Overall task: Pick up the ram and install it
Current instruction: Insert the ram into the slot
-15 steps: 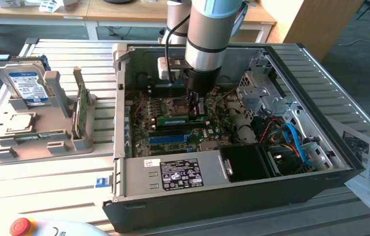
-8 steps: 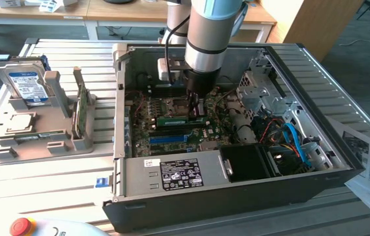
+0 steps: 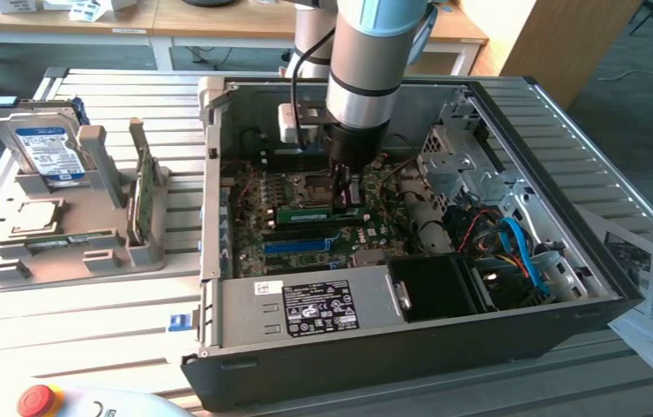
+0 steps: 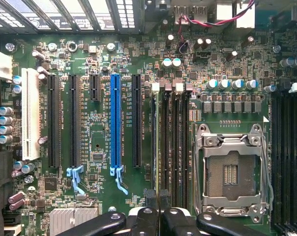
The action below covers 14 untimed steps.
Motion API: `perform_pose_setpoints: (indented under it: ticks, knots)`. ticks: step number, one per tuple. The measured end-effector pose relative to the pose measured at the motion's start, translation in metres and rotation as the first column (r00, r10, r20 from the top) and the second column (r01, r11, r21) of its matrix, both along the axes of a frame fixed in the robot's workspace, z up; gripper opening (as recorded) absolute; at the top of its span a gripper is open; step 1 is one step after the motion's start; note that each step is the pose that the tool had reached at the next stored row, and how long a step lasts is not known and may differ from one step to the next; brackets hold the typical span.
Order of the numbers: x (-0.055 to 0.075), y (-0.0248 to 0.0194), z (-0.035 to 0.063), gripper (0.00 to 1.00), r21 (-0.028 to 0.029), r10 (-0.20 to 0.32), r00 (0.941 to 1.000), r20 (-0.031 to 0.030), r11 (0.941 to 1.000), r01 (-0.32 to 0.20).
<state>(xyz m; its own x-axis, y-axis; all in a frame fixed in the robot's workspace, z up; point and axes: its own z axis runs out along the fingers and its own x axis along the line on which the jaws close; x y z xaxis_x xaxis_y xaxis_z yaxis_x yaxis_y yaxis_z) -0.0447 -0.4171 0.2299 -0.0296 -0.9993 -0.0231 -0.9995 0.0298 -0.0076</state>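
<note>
Inside the open black steel computer case (image 3: 419, 365), which lies on its side on the slatted grey metal table (image 3: 72, 321), the arm's black claw (image 3: 351, 201) reaches down to the green motherboard (image 3: 257, 221). The claw is nearly closed, and its dark fingers pinch the upper edge of the ram (image 3: 303, 211), a long, thin green circuit-board stick. The stick stands on edge along a memory slot, just beside the square metal-framed processor socket (image 3: 309, 184). Whether it is fully seated cannot be told.

In the wrist view the claw (image 4: 158, 206) shows two blunt black fingertips (image 4: 149, 201) with only a narrow gap between them. The ram (image 4: 154, 142) appears there as a thin pale line running along the outermost of the four black memory slots. Parallel to it lie a long glossy blue plastic slot strip (image 4: 116, 123), several black slots and a white plastic one (image 4: 30, 113). The socket (image 4: 231, 169) shows a shiny steel frame around a dark pin field. Small round capacitors with silver tops (image 4: 227, 83) stand in a row. The white lettering printed beside the slots is too small to read.

A silver sheet-metal power supply box (image 3: 246, 326) carries a black-and-white label (image 3: 317, 308) whose text is not legible. Flat blue cables (image 3: 524, 252) curl in the case's corner. At the exterior view's left a grey moulded plastic tray (image 3: 72, 261) holds a hard drive with a blue-and-white label (image 3: 49, 148) and a broader green card (image 3: 141, 195), upright.
</note>
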Motion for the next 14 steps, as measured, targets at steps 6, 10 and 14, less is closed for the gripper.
perform_pose_setpoints:
  ticks: [6, 10, 14]
  knots:
    - [-0.0005, 0.0000, 0.0000, 0.12, 0.0000, 0.000, 1.0000, 0.0008, 1.0000, 0.000]
    - [-0.0006, -0.0001, -0.0007, 0.12, 0.0004, 0.000, 1.0000, 0.0038, 1.0000, 0.000]
    - [-0.0009, 0.0000, -0.0022, 0.12, 0.0007, 0.000, 1.0000, 0.0056, 1.0000, 0.000]
